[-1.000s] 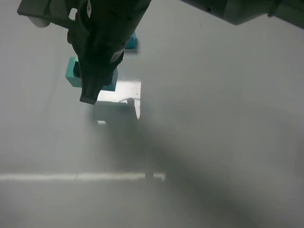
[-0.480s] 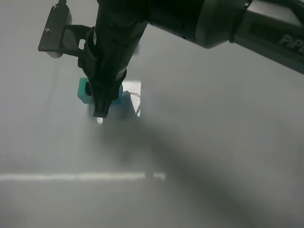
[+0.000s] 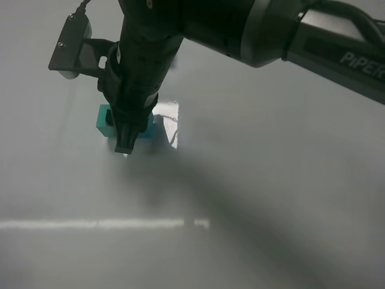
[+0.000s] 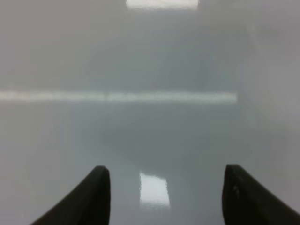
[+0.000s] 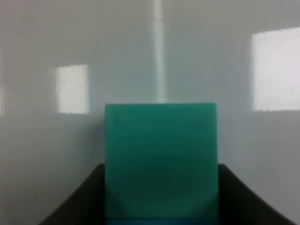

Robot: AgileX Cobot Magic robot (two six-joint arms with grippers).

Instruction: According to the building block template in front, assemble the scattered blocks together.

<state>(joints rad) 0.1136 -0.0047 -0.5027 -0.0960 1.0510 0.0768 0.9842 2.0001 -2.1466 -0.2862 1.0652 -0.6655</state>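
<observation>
Step in hand, by the look of it: lowering the two blocks, already together, onto the table. Right gripper point(image 3: 124, 143) reaching across from the right arm's side of the high view, pointing steeply down at the glossy grey tabletop point(image 3: 271, 198), just to the side of the bright white patch of glare point(image 3: 169, 113). Between its dark fingers in the right wrist view, a small matte teal-green cube point(image 5: 161, 159), both side faces flush against the pads, so apparently clamped on it rather than merely straddling it. Low over the table or resting on it; impossible to tell which. Right beside it, on the glare-patch side, a small matte cyan-blue cube point(image 3: 153, 127), mostly covered by the gripper from above; the two already together as a pair. A thin cyan strip along the near edge of the green cube in the wrist view, suggesting close contact. No sign of the two-cube template bar near the glare patch, probably hidden behind the arm. Left gripper point(image 4: 164, 187) spread wide with nothing between its fingers, over bare tabletop, seemingly well away from the glare patch. Next move, as a judgement: setting the joined green-blue pair down on the table, then letting go gently and lifting straight up. Main risk: nudging the blue cube askew, or dragging the green one along when opening.
</observation>
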